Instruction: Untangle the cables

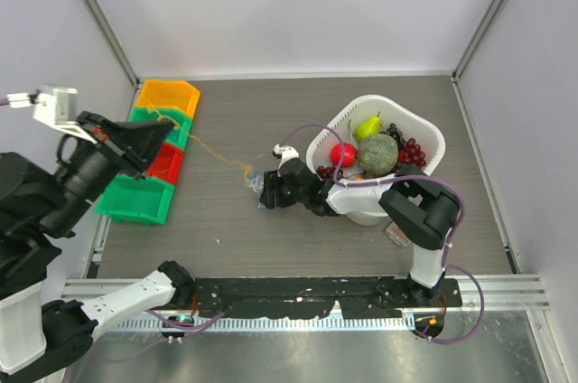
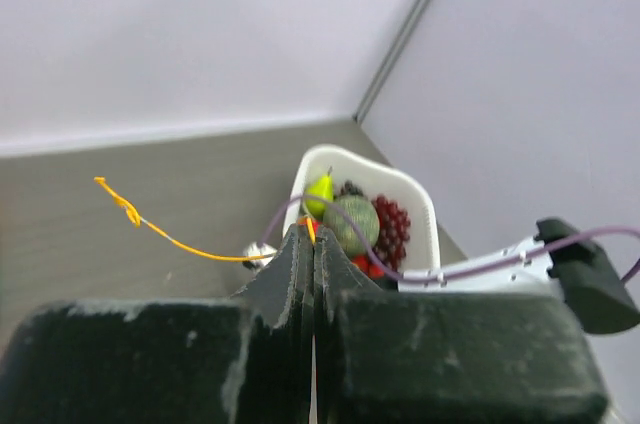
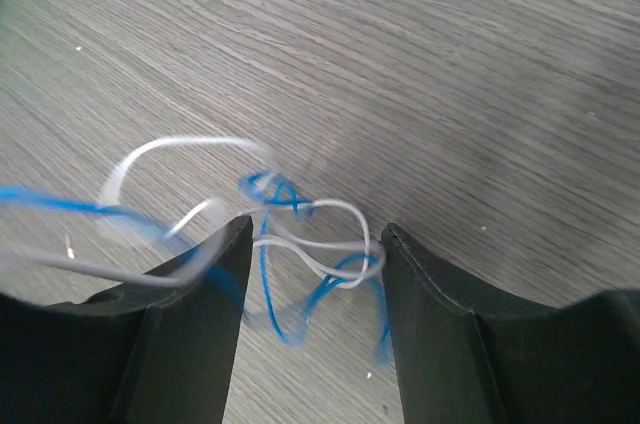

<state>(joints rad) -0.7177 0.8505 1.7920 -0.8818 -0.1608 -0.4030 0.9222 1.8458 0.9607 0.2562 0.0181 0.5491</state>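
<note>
The cables are a small clump (image 1: pixel 254 181) of blue and white wires on the table, left of the white basket (image 1: pixel 426 131). An orange-tan wire (image 1: pixel 217 155) runs from the clump up-left toward the coloured bins. My left gripper (image 1: pixel 165 133) is raised over the bins. Its jaws are pressed together on the orange wire, which also shows in the left wrist view (image 2: pixel 180 244). My right gripper (image 1: pixel 268 191) is low at the clump. In the right wrist view it (image 3: pixel 315 229) is open, with loops of blue and white wire (image 3: pixel 335 244) lying between the fingers.
A row of orange, green and red bins (image 1: pixel 165 163) stands at the table's left edge. The white basket (image 2: pixel 424 209) holds a pear, a melon, grapes and red fruit. Grey walls close in the back and both sides.
</note>
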